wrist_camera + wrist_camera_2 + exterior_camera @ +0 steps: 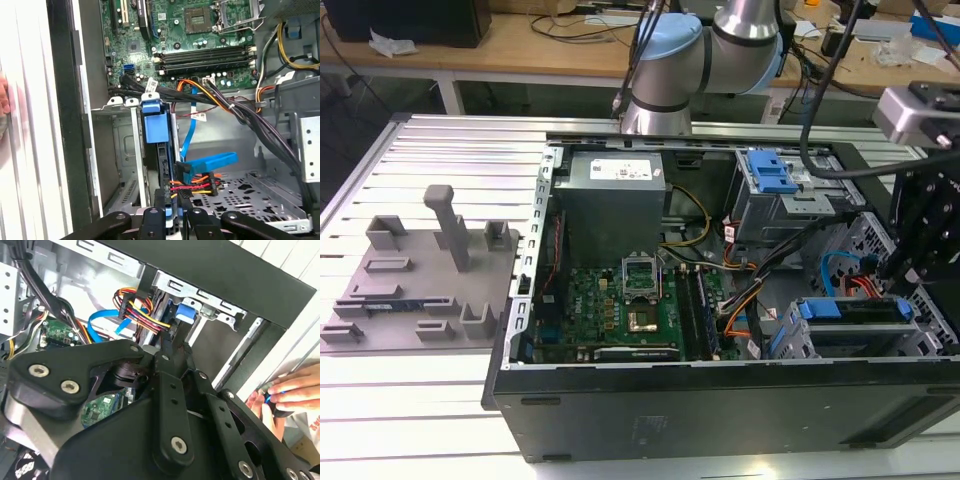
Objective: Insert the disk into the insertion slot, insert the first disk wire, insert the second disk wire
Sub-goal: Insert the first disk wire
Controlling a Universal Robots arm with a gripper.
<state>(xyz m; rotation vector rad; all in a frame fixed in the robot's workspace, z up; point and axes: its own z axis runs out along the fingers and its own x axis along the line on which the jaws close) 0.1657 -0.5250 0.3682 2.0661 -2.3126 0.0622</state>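
- Already, the insertion slot point(124, 150) holds the disk point(152, 127); that step looks done.
- My gripper point(171, 212) sits at the disk's rear edge; clenched or released, I cannot tell.
- Beside the disk, the first disk wire point(197, 187) and the second disk wire point(215, 162) reach its rear edge; seating unclear.

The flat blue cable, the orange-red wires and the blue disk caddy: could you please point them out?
Flat blue cable point(214, 162), first wrist view, on its broad flat stretch.
Orange-red wires point(194, 186), first wrist view, on the red strands.
Blue disk caddy point(152, 127), first wrist view, on its blue tab.
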